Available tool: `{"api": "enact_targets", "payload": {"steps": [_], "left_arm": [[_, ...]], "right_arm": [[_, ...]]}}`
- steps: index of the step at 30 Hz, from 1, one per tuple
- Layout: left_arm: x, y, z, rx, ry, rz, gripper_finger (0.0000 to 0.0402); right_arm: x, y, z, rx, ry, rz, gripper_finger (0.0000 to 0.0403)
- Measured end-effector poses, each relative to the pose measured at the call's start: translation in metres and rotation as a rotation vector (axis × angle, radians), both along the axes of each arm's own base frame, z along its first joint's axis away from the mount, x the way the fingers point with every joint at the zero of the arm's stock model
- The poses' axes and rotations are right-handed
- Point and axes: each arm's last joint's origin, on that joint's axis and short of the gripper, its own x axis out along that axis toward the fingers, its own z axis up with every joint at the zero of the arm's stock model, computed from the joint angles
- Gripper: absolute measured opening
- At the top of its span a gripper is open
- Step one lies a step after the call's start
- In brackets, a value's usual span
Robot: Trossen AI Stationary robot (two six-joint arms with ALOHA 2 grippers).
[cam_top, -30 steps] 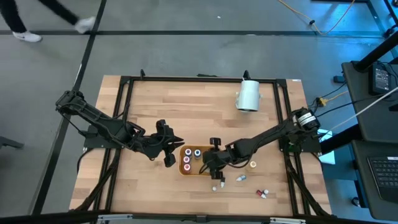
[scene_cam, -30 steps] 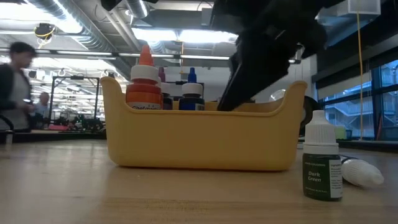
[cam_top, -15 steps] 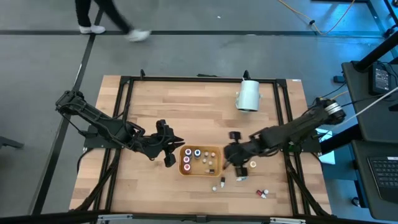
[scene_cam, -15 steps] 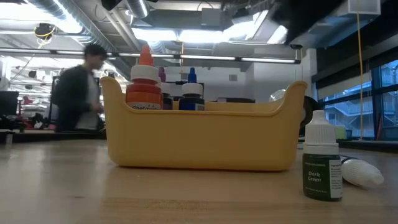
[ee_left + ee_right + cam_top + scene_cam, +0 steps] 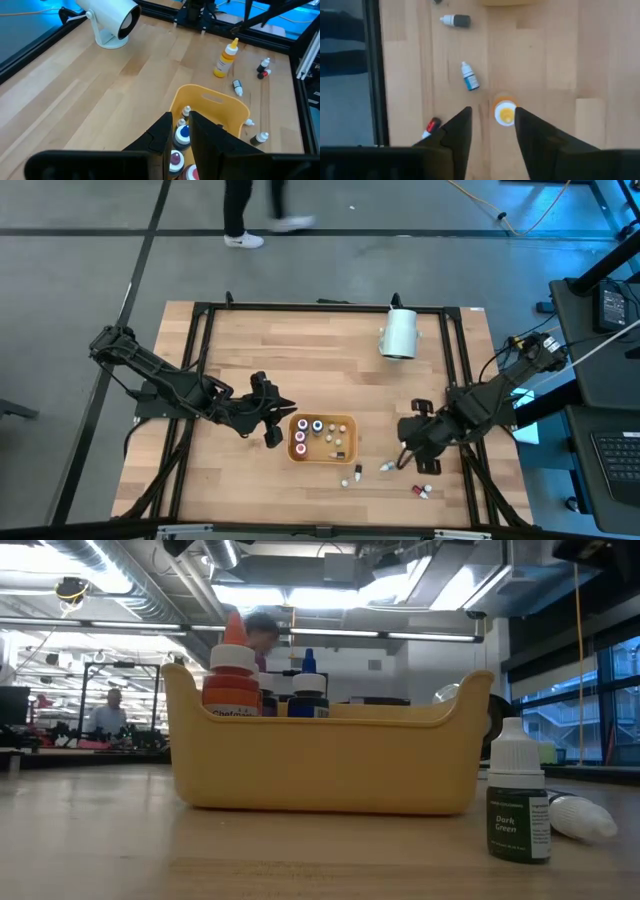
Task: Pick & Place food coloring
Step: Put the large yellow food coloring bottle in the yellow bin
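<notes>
The right gripper (image 5: 408,448) hangs over the table just to the right of the orange tray (image 5: 347,421), fingers (image 5: 536,145) spread apart with nothing between them. Directly ahead of that gap stands an orange-capped bottle (image 5: 505,113), upright and seen cap-on, so its long axis runs straight up toward the wrist; judging by this, a plain descent would put a finger on either side of it. A little farther from the tray's right side lies a blue-labelled dropper (image 5: 469,79) on its flank, long axis slanting, and beyond it a dark-bodied bottle with a white cap (image 5: 455,20), also lying down. A red-bodied bottle (image 5: 430,126) with a white cap lies off near the table's edge rail, well apart from the tray. Inside the tray several food coloring bottles (image 5: 317,429) already stand upright. The left gripper (image 5: 272,414) waits just beside the tray's left wall, fingers (image 5: 163,131) nearly closed and holding nothing. The right arm is clearly nearer the loose bottles.
</notes>
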Motion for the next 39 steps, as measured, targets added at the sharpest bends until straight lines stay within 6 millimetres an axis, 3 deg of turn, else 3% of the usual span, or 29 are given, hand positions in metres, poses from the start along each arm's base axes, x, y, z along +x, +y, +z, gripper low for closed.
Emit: {"api": "enact_targets", "payload": {"steps": [9, 15, 20, 25, 33, 39], "left_arm": [[0.0, 0.0, 0.0, 0.004, -0.001, 0.005, 0.0059], [0.0, 0.0, 0.0, 0.003, -0.002, 0.005, 0.0059], [0.0, 0.0, 0.0, 0.003, -0.001, 0.005, 0.0059], [0.0, 0.0, 0.0, 0.003, -0.001, 0.005, 0.0059], [0.0, 0.0, 0.0, 0.004, -0.001, 0.005, 0.0059], [0.0, 0.0, 0.0, 0.004, -0.001, 0.005, 0.0059]], "right_arm": [[-0.008, 0.008, -0.018, -0.096, -0.042, -0.04, 0.0268], [-0.018, 0.002, -0.058, -0.118, 0.061, -0.12, 0.0286], [-0.016, 0.004, -0.08, -0.078, 0.015, -0.107, 0.0275], [-0.015, 0.004, -0.088, -0.06, -0.012, -0.094, 0.0247], [-0.017, 0.003, -0.091, -0.075, -0.008, -0.092, 0.012], [-0.018, 0.002, -0.084, -0.094, 0.021, -0.077, 0.0118]]}}
